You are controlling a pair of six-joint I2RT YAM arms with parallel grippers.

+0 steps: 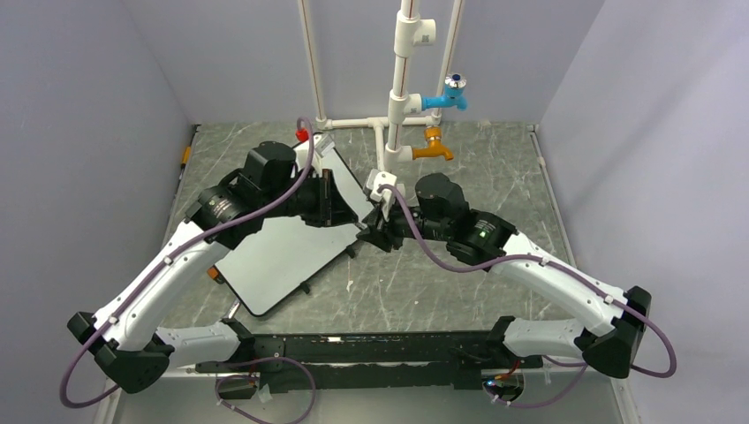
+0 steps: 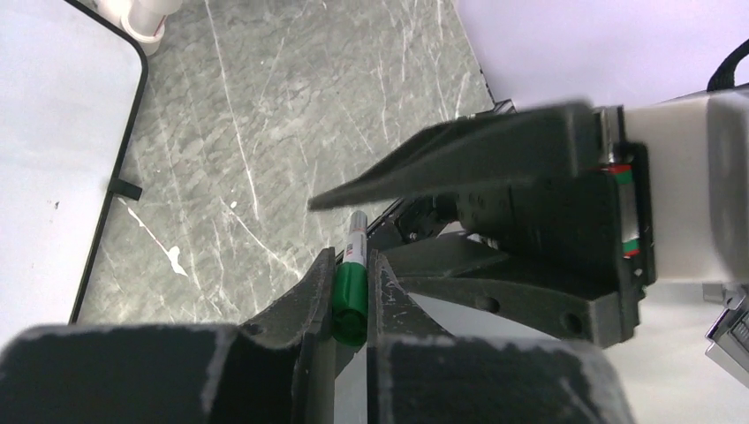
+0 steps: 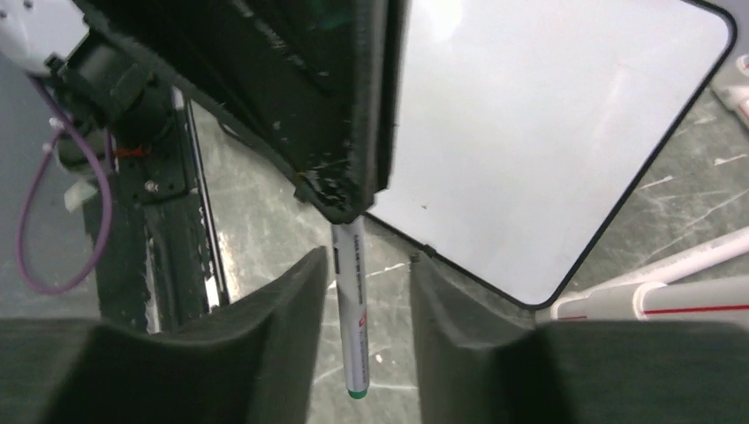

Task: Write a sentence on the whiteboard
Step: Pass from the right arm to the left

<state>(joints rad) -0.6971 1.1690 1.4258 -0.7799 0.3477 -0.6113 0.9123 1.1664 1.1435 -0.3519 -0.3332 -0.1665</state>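
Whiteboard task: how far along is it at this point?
Done: nothing written yet; the whiteboard shows no green strokes where it is visible. In hand: the left gripper is clamped on the green end of the marker, and the right gripper stands open around its white barrel. Left: bring the tip to the board and write the whole sentence.

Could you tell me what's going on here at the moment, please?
Both arms meet beside the whiteboard, over a green marker. The left gripper is clamped on the marker's green end, while the right gripper has its fingers open on either side of the barrel, not touching it. The visible part of the board is blank; nothing is written yet.
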